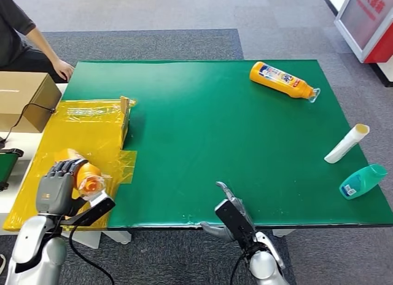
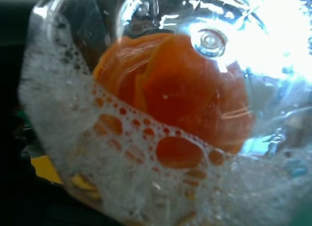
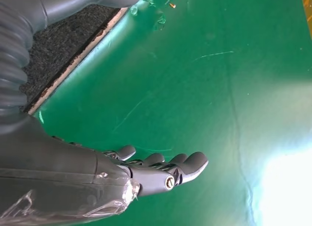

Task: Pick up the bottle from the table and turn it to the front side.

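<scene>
The left hand point(image 1: 59, 185) is holding the bottle point(image 1: 89, 177) above the yellow sheet point(image 1: 88, 140), at the near left of the counter point(image 1: 209, 144), with its fingers wrapping around the body. The right hand point(image 1: 231, 212) is resting at the near edge, its fingers spread and holding nothing. In the left wrist view the bottle point(image 2: 173, 104) is showing an orange cap and foam behind a clear cover, so it is probably only partly full, fairly light and a little slippery. Gripping the middle of the body seems safest while turning it.
</scene>
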Robot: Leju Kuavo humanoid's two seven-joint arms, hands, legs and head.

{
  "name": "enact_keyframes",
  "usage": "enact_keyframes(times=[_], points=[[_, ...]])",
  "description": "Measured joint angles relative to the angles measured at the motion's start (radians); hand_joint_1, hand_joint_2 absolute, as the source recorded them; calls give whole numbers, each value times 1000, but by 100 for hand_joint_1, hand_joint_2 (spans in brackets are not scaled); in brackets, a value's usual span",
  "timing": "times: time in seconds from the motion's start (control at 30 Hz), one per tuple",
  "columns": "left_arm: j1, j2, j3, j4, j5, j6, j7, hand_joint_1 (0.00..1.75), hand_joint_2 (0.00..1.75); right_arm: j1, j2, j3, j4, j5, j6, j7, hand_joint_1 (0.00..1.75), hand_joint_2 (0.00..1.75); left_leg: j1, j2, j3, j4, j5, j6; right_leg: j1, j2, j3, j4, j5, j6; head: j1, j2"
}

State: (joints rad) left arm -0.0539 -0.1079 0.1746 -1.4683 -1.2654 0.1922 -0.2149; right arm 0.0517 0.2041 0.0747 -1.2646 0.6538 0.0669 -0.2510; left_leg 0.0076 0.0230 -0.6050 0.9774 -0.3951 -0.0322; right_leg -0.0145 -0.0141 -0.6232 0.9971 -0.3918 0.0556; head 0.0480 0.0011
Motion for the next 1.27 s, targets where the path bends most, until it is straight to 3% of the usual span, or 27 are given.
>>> enact_keyframes(times=[0.13, 0.27, 0.43, 0.57, 0.77, 0.87, 0.97, 1.1, 1.23, 1.27], points=[[-144, 79, -30, 112, -111, -106, 152, 0, 175, -13, 2, 1, 7, 1, 16, -9, 0, 175, 0, 0, 0, 0, 3, -2, 0, 0, 0, 0, 2, -2, 0, 0], [-218, 111, -28, 247, -144, -122, 185, 0, 0, -32, 3, 9, 25, 2, 24, -12, 0, 175, 1, 0, 0, 0, 4, -2, 1, 0, -1, 0, 4, -3, 0, 0], [-311, 131, -2, 418, -160, -60, 176, 0, 0, -56, 4, 23, 56, 0, 25, -15, 0, 175, 1, 0, -2, 0, 6, -1, 1, 0, -2, 0, 5, -2, 0, 0], [-320, 120, 16, 430, -106, -4, 97, 0, 0, -57, 4, 26, 64, -5, 22, -15, 0, 175, 1, 0, -2, 0, 6, -1, 1, 0, -2, 0, 5, -2, 0, 0], [-271, 83, 27, 306, 34, 62, -7, 0, 0, -57, 4, 27, 69, -9, 20, -13, 0, 175, 1, 0, -2, 0, 5, -1, 1, 0, -2, 0, 4, -2, 0, 0], [-221, 53, 38, 191, 187, 91, -96, 0, 0, -55, 4, 26, 69, -10, 20, -7, 0, 175, 1, 0, -2, 0, 4, -1, 1, 0, -2, 0, 4, -2, 0, 0], [-146, 4, 65, 54, 537, -52, -233, 0, 0, -45, 4, 25, 64, -12, 14, -4, 0, 175, 1, 0, -2, 0, 3, -1, 1, 0, -2, 0, 3, -2, 0, 0], [-51, -61, 145, -9, 1104, -458, -353, 0, 175, -17, 3, 20, 40, -18, -7, -32, 0, 175, 1, 0, -2, 0, 1, -1, 1, 0, -2, 0, 2, -2, 0, 0], [11, -93, 203, 81, 1359, -786, -380, 0, 175, 4, 3, 16, -8, -51, -34, -117, 0, 175, 1, 0, -2, 0, 0, 0, 1, 0, -2, 0, 1, -1, 0, 0], [17, -94, 205, 101, 1378, -826, -384, 0, 175, 6, 3, 16, -16, -58, -37, -130, 0, 175, 1, 0, -2, 0, 0, 0, 1, 0, -2, 0, 1, -1, 0, 0]])
